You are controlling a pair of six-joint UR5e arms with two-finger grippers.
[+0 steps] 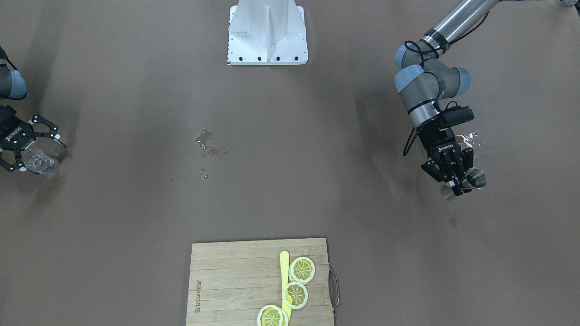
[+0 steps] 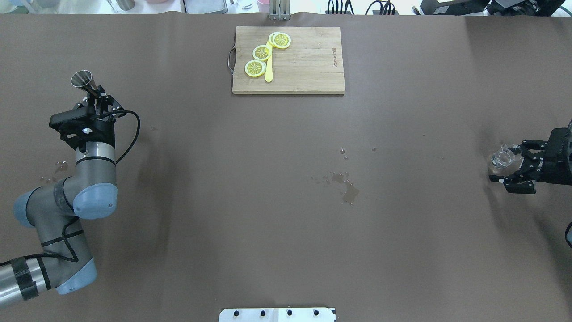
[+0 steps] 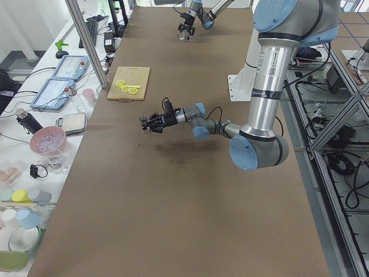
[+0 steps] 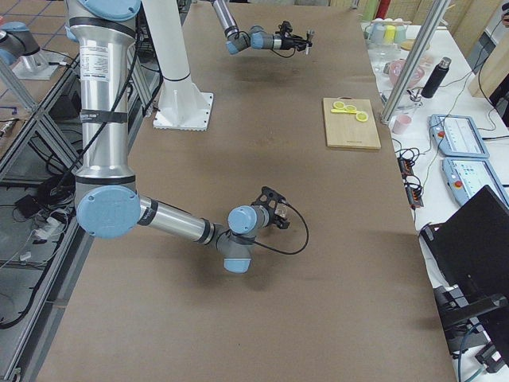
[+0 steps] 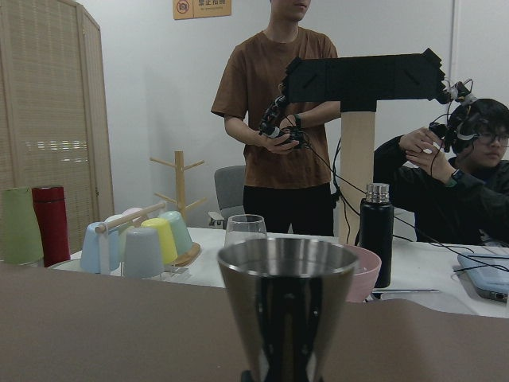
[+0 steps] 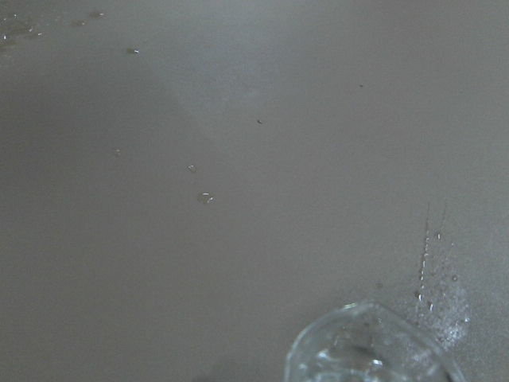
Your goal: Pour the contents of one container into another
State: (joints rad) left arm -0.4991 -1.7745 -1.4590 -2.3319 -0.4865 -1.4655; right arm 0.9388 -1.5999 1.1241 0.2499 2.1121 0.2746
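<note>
A steel jigger (image 2: 82, 80) stands upright above the table at the robot's left, with my left gripper (image 2: 96, 92) shut on its narrow waist. The left wrist view shows its cup (image 5: 288, 306) level and close up. In the front-facing view the jigger (image 1: 476, 178) sits at the tip of the left gripper (image 1: 458, 183). Far across the table, a clear glass (image 2: 505, 158) with water in it rests on the brown tabletop. My right gripper (image 2: 498, 163) is open, its fingers spread on either side of the glass (image 1: 40, 162). The glass rim (image 6: 370, 350) shows at the bottom of the right wrist view.
A wooden cutting board (image 2: 313, 67) with lemon slices (image 2: 262, 52) and a yellow knife (image 2: 268, 71) lies at the far middle edge. Water drops (image 2: 346, 185) are spilled mid-table, and more wet spots (image 2: 60, 166) lie near the left arm. The white robot base (image 1: 267, 34) stands at the near edge.
</note>
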